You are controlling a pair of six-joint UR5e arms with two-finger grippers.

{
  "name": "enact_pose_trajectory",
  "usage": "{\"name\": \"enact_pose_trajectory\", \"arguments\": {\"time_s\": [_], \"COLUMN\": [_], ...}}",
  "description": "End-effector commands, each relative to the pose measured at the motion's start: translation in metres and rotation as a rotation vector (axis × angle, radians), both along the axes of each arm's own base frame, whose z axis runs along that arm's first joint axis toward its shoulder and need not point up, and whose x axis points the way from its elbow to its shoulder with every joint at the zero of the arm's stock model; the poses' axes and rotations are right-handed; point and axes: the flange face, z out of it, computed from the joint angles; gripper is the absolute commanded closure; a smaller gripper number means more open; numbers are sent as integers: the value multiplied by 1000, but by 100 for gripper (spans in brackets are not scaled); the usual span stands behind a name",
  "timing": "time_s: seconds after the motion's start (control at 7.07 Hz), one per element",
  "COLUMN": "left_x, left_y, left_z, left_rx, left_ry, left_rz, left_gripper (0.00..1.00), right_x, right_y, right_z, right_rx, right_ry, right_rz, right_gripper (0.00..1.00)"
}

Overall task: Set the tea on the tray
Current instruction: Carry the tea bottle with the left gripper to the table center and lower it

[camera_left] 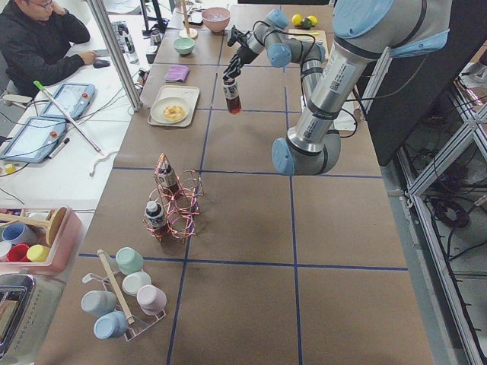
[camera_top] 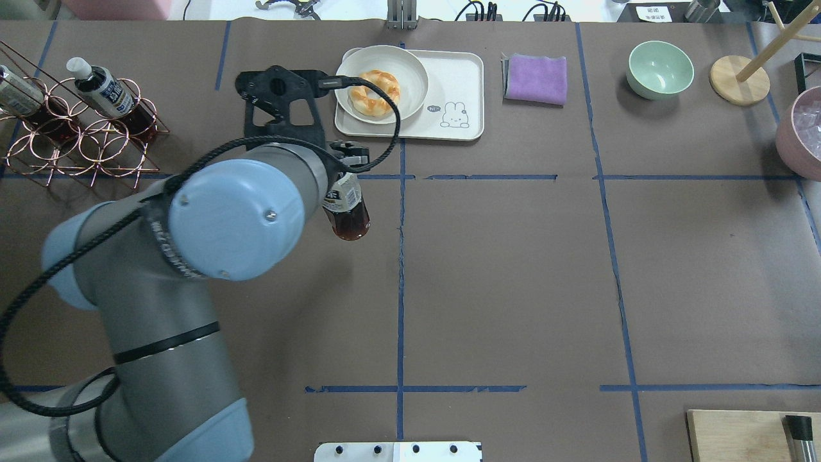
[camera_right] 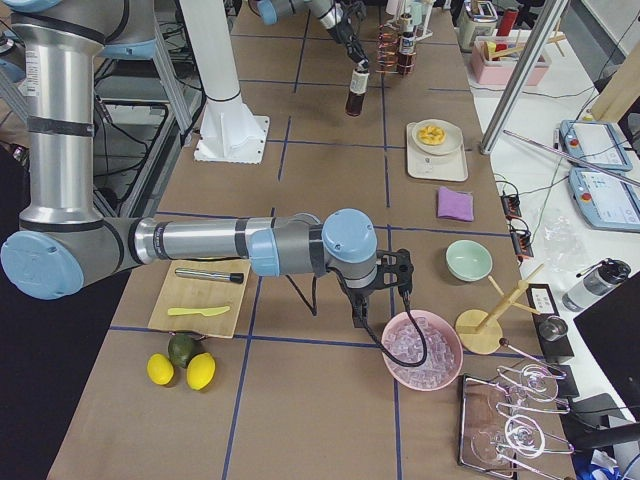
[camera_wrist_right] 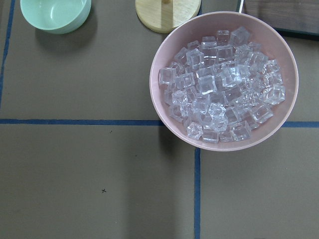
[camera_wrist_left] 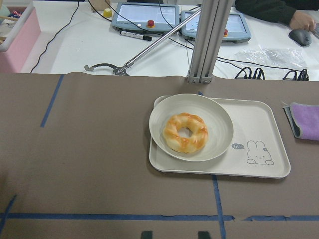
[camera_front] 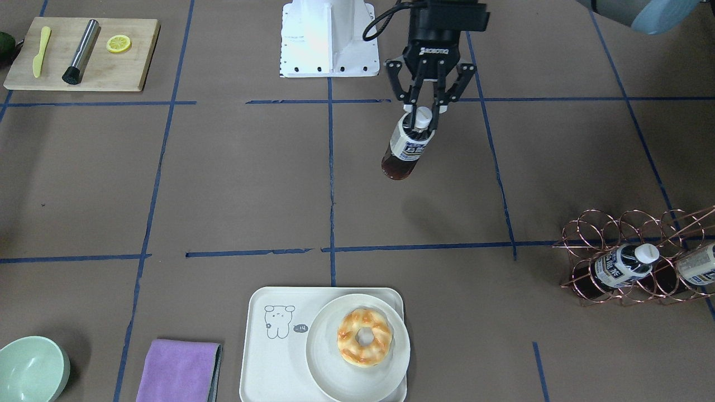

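My left gripper (camera_front: pixel 423 115) is shut on the neck of the tea (camera_front: pixel 406 147), a small bottle of dark brown liquid with a white cap. It hangs tilted, clear above the table, near the robot's base. The overhead view shows the tea (camera_top: pixel 347 210) short of the tray (camera_top: pixel 463 76). The cream tray (camera_front: pixel 272 362) lies at the table's far edge, with a rabbit drawing on its bare part. A white plate (camera_front: pixel 319 357) with a doughnut (camera_front: pixel 364 337) covers its other half. My right gripper (camera_right: pixel 372 300) shows only in the exterior right view, above a pink bowl; it is open.
A copper wire rack (camera_front: pixel 606 223) holds two more bottles. A purple cloth (camera_front: pixel 179 371) and a green bowl (camera_front: pixel 31 368) lie beside the tray. A cutting board (camera_front: pixel 134 61) sits at the far corner. The pink bowl of ice (camera_wrist_right: pixel 162 55) is under the right wrist.
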Motion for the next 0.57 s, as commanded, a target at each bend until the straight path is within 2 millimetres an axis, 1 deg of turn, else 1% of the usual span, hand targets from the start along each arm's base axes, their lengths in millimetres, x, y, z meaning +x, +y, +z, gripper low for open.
{"name": "enact_pose_trajectory", "arguments": {"time_s": [0.0, 0.14, 0.28, 0.42], "left_x": [50, 65, 75, 80], "left_y": [-5, -9, -5, -2], "left_z": [-14, -14, -13, -11], "left_rx": [-19, -17, -13, -14], "left_ry": [6, 14, 22, 20], "left_rz": [-12, -9, 4, 11], "left_gripper": [100, 100, 100, 100], "right_x": [0, 0, 0, 0], "right_y": [0, 0, 0, 0], "right_z": [-1, -1, -1, -2], "right_rx": [3, 3, 3, 6], "right_ry": [-1, -1, -1, -1], "right_rz": [-1, -1, -1, -1], "right_gripper": [0, 0, 0, 0]}}
